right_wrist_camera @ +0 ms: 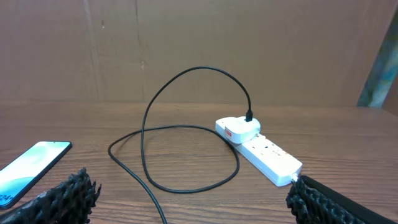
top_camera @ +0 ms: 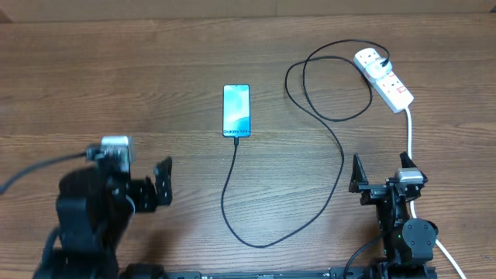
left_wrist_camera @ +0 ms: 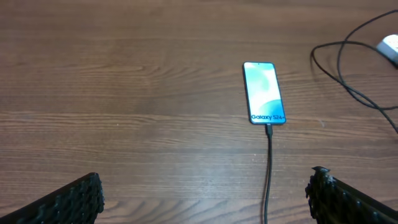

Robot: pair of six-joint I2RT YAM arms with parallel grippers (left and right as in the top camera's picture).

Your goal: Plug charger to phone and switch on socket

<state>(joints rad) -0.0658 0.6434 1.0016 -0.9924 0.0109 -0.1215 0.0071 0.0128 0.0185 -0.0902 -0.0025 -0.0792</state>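
1. End effectors (count: two). The left end effector (top_camera: 159,186) stands with its fingers spread wide and nothing between them. In the left wrist view (left_wrist_camera: 205,186) its two black ribbed fingers (left_wrist_camera: 71,202) sit at the lower corners of the frame, above the bare table (top_camera: 116,77). The right end effector (top_camera: 381,177) is likewise spread and empty (its wrist view (right_wrist_camera: 189,186) shows one finger at each lower corner). Neither unit touches any object.

2. Phone (count: one). The phone (top_camera: 237,111) lies flat on the table, screen up and lit turquoise, between the two arms and further out from them. The "Galaxy S24" text is at the end nearest the arms, as seen in the left wrist view (left_wrist_camera: 265,93). It appears at the left edge of the right wrist view (right_wrist_camera: 31,165).

3. Charger (count: one). The charger (top_camera: 341,163) is a thin black cable. One end meets the text end of the phone (left_wrist_camera: 270,162). From there it runs toward the arms, curves right, loops back out and rises in an arch (right_wrist_camera: 146,124) to the plug.

4. Socket (count: one). The socket (top_camera: 385,77) lies at the far right of the table, well apart from the phone. One white plug (top_camera: 370,60) sits in its far end (right_wrist_camera: 239,129). Red marks show on the strip (right_wrist_camera: 267,155) (too small to count). One thick white cord (top_camera: 409,132) leaves its near end and passes beside the right arm.
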